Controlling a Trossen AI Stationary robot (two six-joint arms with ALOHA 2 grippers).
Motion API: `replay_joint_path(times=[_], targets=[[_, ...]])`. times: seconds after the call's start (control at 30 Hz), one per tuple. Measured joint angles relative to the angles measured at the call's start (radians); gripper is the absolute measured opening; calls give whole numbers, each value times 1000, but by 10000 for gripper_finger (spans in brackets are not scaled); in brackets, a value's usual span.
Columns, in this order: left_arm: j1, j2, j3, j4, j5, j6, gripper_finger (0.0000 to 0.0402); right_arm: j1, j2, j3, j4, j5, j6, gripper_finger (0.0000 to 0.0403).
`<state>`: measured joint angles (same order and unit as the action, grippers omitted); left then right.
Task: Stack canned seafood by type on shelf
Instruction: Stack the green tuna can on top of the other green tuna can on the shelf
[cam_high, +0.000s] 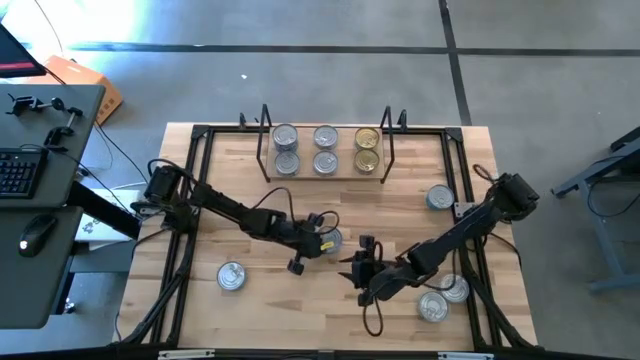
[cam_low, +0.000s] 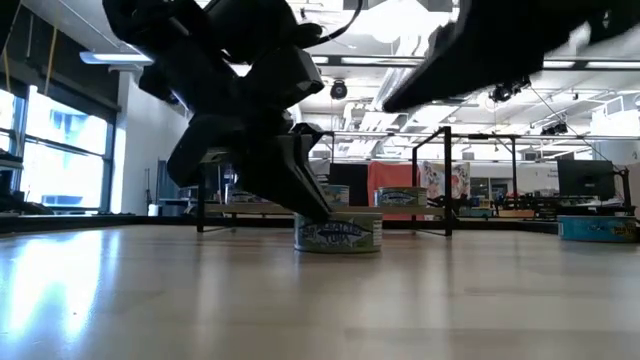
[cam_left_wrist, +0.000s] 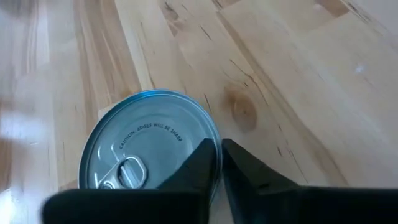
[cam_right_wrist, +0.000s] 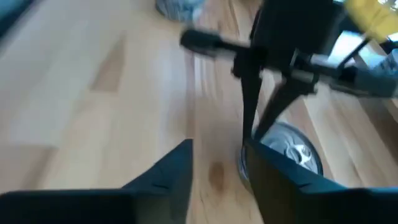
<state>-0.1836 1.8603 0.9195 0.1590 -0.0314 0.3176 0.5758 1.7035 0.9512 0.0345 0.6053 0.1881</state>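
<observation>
Left gripper (cam_left_wrist: 219, 163) has its dark fingers pinched nearly together on the rim of a squat round tin with a silver pull-tab lid (cam_left_wrist: 149, 146), mid-table. It looks like an edge grip, though I cannot tell if it is firm.

Right gripper (cam_right_wrist: 217, 177) is just beside that tin, its fingers partly spread with nothing between them, pointing at the left arm's tool.

Out on the light wooden tabletop (cam_high: 300, 300), loose silver-lidded tins wait: one at the front left (cam_high: 231, 276), two at the front right (cam_high: 443, 298), one at the right edge (cam_high: 439, 197).

At the back, the small wire-ended wooden shelf (cam_high: 325, 175) already carries six tins in three pairs: two silver-topped pairs and one gold-topped pair (cam_high: 367, 148).

By my count, about half the job is done and five tins are left.
</observation>
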Motion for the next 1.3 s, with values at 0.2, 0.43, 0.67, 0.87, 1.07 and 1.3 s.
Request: replay_joint_path(times=[0.2, 0.43, 0.67, 0.87, 1.07, 1.3], targets=[[-1, -17, 27, -7, -3, -45, 11, 0, 95, 0, -2, 124, -124, 206], [16, -60, 52, -8, -6, -103, 2, -27, 152, 0, 10, 221, -277, 247], [27, -61, 52, 5, -3, -123, 1, -79, 213, -1, 135, 214, -400, 250], [21, -61, 53, 28, -5, -126, 1, -111, 228, -1, 150, 206, -347, 213], [5, -108, 53, -25, -43, -133, 0, -124, 228, 0, 149, 211, -259, 124], [-50, -273, 52, -371, -305, -182, 0, -93, 174, 58, -59, 225, -86, 119]])
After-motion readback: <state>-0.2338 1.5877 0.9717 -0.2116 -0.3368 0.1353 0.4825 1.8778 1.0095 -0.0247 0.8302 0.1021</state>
